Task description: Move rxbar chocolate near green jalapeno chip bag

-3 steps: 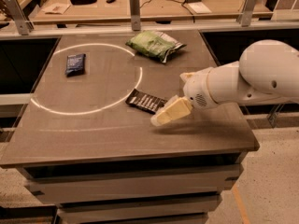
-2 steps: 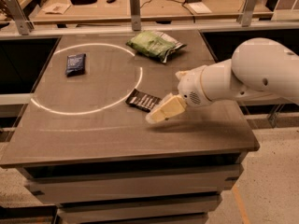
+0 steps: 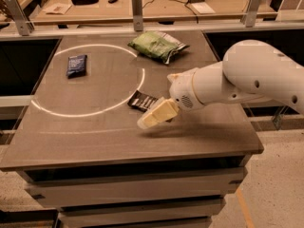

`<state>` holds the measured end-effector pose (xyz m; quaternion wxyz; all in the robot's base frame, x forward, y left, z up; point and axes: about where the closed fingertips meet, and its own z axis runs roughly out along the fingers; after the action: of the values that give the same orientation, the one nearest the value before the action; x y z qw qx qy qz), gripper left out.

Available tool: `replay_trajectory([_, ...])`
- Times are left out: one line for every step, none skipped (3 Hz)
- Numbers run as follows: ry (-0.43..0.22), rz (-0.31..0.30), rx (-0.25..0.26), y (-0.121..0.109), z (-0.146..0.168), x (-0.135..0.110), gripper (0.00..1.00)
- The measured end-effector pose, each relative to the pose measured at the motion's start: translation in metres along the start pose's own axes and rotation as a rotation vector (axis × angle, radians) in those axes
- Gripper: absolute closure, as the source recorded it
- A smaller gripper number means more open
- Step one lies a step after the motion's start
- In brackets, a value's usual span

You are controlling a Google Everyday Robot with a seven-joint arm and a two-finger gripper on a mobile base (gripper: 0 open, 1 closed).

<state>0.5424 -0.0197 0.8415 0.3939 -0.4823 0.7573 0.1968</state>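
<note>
The rxbar chocolate (image 3: 141,100) is a flat black bar with white lettering, lying on the table at the right edge of the white circle. Its right end is hidden behind my gripper. My gripper (image 3: 154,116) hangs low over the table just in front and to the right of the bar, its cream fingers pointing front-left. The green jalapeno chip bag (image 3: 157,45) lies at the back of the table, well behind the bar and the gripper.
A small dark blue packet (image 3: 76,64) lies at the left inside the white circle (image 3: 57,112) painted on the table (image 3: 118,141). A rail with metal posts (image 3: 137,4) runs behind the table, with a cluttered bench beyond.
My arm and gripper have moved left and a little forward, closer to the bar's right end. The bar, the bag and the blue packet have not moved.
</note>
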Motion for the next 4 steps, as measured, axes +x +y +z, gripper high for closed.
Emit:
replay_trajectory([0.001,0.000,-0.002,0.001,0.001,0.000,0.00])
replay_trajectory([0.002,0.018,-0.007,-0.007,0.009,0.009,0.00])
replay_trajectory([0.003,0.025,0.008,-0.023,0.015,0.011,0.17])
replay_trajectory([0.010,0.031,0.014,-0.023,0.017,0.013,0.41])
